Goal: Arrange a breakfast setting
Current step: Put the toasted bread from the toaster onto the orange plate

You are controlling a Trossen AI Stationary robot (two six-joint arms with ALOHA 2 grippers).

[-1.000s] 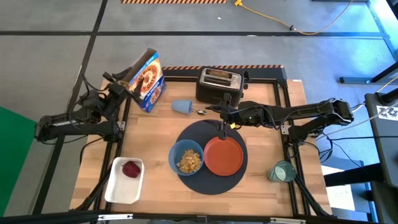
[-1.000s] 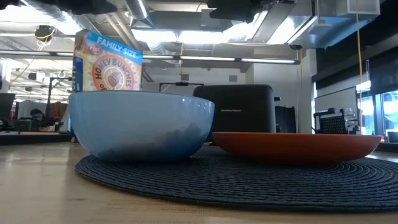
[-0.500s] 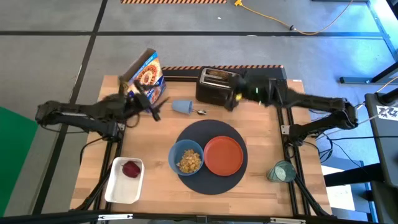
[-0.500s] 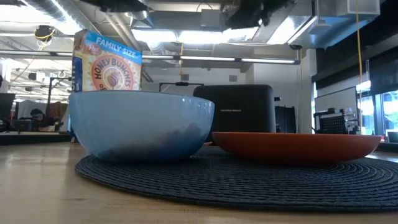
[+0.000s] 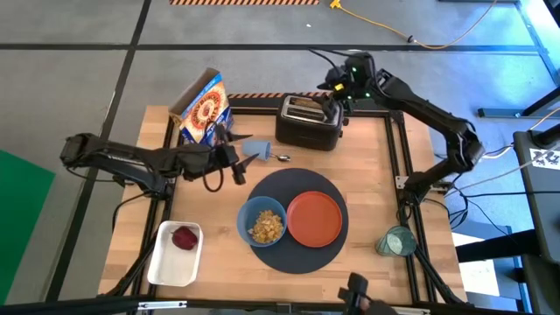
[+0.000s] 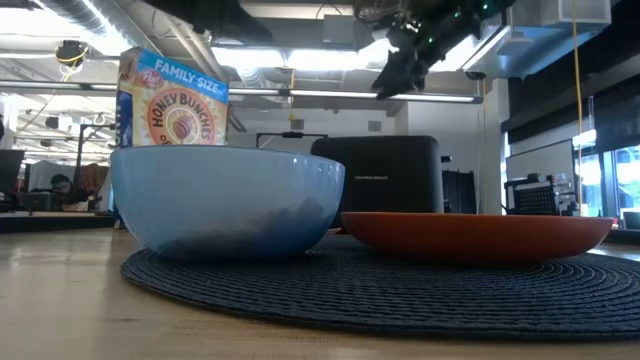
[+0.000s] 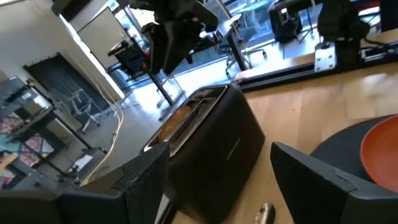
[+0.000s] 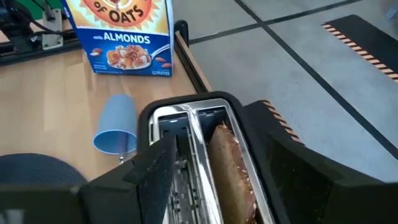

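Placemat [image 5: 297, 249] sits mid-table with blue bowl [image 5: 262, 224] and orange plate [image 5: 315, 219] side by side on it; the bowl has cereal in it. I'd call that part done.

Still left, as I read it: toast slice [image 8: 231, 168] is in a toaster [image 5: 308, 122] slot, spoon [image 5: 283, 157] lies on bare wood between a tipped blue cup [image 5: 255, 150] and the mat, red fruit [image 5: 184, 238] sits in the white tray [image 5: 164, 267] at the near left corner, teal glass [image 5: 395, 241] is off at the right table edge.

Right gripper [image 5: 337, 98] hangs over the toaster, fingers spread, empty. Left gripper [image 5: 229, 166] is near the cup, fingers apart, holding nothing.

Only my right wrist view shows the toast clearly. Low view shows just bowl, plate, mat, toaster and cereal box [image 6: 172, 100]; spoon, fruit and glass are hidden there.
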